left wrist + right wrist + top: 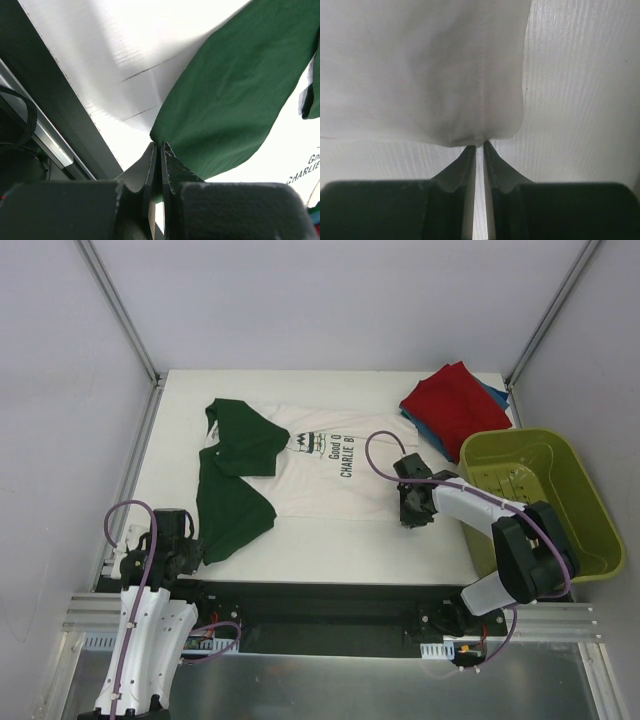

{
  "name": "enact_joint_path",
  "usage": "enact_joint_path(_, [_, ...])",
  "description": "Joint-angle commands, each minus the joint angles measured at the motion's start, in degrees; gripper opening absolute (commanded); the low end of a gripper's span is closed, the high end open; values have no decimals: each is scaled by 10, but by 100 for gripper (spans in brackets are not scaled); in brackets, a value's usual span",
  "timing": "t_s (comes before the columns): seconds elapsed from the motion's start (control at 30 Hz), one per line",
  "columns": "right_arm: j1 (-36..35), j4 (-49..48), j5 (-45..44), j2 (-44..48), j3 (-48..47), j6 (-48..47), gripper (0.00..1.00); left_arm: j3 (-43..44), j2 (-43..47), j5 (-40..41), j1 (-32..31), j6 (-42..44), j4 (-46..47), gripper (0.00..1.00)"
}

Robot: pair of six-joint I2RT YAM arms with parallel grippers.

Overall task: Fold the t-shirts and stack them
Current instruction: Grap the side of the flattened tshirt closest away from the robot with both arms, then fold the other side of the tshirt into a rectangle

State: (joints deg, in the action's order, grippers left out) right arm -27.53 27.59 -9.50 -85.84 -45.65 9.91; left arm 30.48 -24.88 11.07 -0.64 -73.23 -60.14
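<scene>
The cream-white t-shirt (310, 485) with dark green sleeves and black chest lettering (338, 454) lies spread on the white table (340, 550). My left gripper (193, 540) is at the near left and is shut on the tip of the near green sleeve (232, 502). The left wrist view shows that sleeve (235, 95) pinched at my left gripper (159, 146). My right gripper (408, 508) is at the shirt's right edge. In the right wrist view it (479, 145) is shut on the white hem (420, 70). A folded red t-shirt (455, 405) lies on a teal-blue one (497, 393) at the back right.
An olive-green plastic basket (540, 490) stands at the right edge, beside my right arm. Metal frame posts rise at the back corners. The table's dark front rail (60, 135) runs just on the near side of my left gripper.
</scene>
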Motion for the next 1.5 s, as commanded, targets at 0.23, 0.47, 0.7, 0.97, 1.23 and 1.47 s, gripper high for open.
enact_joint_path(0.23, [-18,-11,67,96,82,19,1,42,75,23,3,-36,-104,0])
enact_joint_path(0.47, [-60,43,47,194,93,36,1,54,106,3,3,-25,-113,0])
enact_joint_path(0.7, [-59,73,19,189,28,13,1,52,43,-73,3,15,25,0])
enact_joint_path(0.97, [-31,100,15,97,-73,-5,1,116,-124,-82,3,20,179,0])
enact_joint_path(1.23, [32,149,25,19,-197,-38,1,279,-353,-54,3,42,226,0])
enact_joint_path(1.47, [78,164,59,-56,-288,-74,1,435,-534,-34,3,77,228,0])
